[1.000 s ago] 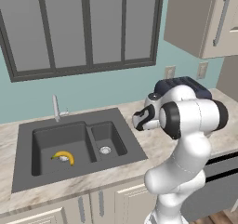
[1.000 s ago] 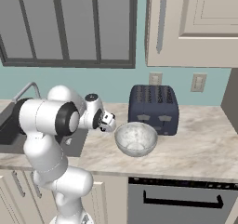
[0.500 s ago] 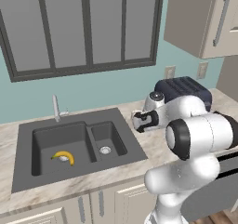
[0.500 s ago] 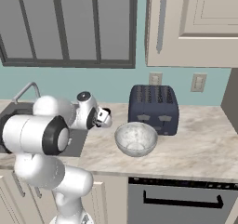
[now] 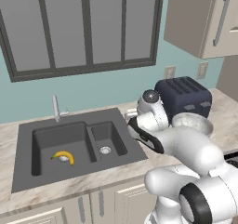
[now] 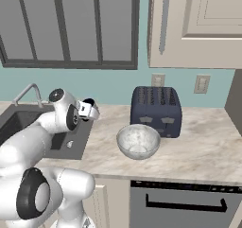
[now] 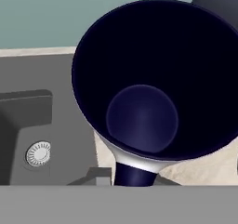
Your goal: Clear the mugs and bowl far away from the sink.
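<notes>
My gripper (image 6: 86, 110) is shut on the dark handle of a pale mug (image 6: 90, 108) with a dark rim. It holds the mug above the counter at the sink's right edge. In the hand view the mug (image 7: 153, 79) opens toward the camera, dark inside and empty, with the gripper (image 7: 133, 180) closed on the handle below it. The mug (image 5: 131, 113) peeks out left of the hand. The whitish speckled bowl (image 6: 138, 140) (image 5: 192, 121) sits on the counter in front of the toaster. The dark grey double sink (image 5: 28, 172) (image 6: 10, 120) lies left of the mug.
A dark blue toaster (image 6: 156, 109) (image 5: 182, 96) stands against the wall behind the bowl. A yellow banana (image 5: 63, 157) lies in the large left basin. The thin silver faucet (image 5: 56, 108) rises behind the sink. The small basin's drain (image 7: 38, 153) lies left of the mug.
The hand has carried the mug left, away from the bowl, to the sink's right edge. The arm's elbow has swung round toward the cameras. The bowl has not moved.
</notes>
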Tool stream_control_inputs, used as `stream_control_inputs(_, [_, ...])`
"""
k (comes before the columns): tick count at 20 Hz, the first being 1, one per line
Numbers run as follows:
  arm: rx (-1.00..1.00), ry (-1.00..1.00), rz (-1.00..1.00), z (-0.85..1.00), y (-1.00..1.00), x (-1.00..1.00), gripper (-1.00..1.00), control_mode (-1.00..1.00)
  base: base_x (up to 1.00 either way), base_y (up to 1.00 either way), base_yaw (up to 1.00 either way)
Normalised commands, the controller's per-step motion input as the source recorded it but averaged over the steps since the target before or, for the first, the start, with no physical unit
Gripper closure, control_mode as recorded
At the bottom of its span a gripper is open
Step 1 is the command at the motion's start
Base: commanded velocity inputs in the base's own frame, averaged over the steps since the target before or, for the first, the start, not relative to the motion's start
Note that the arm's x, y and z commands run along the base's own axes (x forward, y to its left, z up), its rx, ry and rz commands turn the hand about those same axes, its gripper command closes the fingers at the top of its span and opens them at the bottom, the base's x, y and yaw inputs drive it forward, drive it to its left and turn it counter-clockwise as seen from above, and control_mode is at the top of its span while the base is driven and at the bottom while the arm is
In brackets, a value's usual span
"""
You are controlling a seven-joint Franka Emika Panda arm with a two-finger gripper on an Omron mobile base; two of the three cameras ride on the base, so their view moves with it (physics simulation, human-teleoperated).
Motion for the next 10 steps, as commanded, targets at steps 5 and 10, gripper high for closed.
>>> stream_control_inputs(5, [-0.02,0.07,0.12,1.0,0.0,-0.26,1.0,-1.0,0.0,0.0,0.0])
stream_control_inputs(10, [0.0,0.14,0.1,0.97,0.0,-0.32,1.0,-1.0,0.0,0.0,0.0])
